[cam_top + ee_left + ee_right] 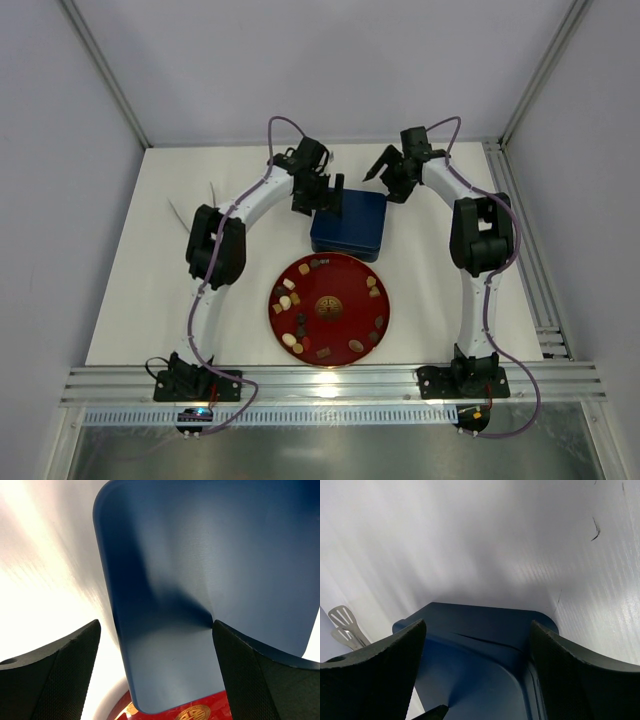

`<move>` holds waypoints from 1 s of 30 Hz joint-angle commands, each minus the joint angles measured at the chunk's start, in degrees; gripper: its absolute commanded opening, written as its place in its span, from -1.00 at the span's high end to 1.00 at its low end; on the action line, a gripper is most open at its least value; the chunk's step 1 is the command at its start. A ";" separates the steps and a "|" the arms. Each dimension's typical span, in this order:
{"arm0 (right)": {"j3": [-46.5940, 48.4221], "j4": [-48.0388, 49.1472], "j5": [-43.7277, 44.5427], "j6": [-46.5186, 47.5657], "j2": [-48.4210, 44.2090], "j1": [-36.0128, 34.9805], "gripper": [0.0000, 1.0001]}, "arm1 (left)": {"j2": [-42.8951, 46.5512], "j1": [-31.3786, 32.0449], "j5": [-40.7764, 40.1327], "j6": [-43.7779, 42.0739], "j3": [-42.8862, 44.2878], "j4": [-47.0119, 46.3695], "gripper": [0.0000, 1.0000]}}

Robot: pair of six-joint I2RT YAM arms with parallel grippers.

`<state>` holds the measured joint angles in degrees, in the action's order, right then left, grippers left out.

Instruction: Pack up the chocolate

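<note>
Several chocolate pieces (289, 300), dark brown, tan and cream, lie round the rim of the round red plate (345, 285). The dark blue square tin (350, 228) sits just behind the plate with its smooth top showing; no compartments are visible. My left gripper (330, 203) is open over the tin's left edge, and the tin (200, 570) fills the space between its fingers (155, 625), with the plate's gold emblem (192, 713) below. My right gripper (378, 166) is open above the tin's far right corner, with the tin (480, 670) under it (477, 625). No chocolate shows in either wrist view.
Pale slotted utensils (193, 207) lie on the white table at the left and also show in the right wrist view (342, 617). White walls enclose the back and sides. An aluminium rail (330, 385) runs along the near edge.
</note>
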<state>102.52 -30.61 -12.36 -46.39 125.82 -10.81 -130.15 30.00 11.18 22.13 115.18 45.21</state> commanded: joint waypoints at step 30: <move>-17.61 15.04 -2.49 5.61 -14.10 0.35 -0.55 | -3.36 3.84 -16.10 -0.95 -1.00 5.50 -0.66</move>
<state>86.74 -21.21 -13.23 -42.33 116.31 -10.48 -130.15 33.63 1.15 22.37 116.46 45.91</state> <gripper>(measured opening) 0.785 0.835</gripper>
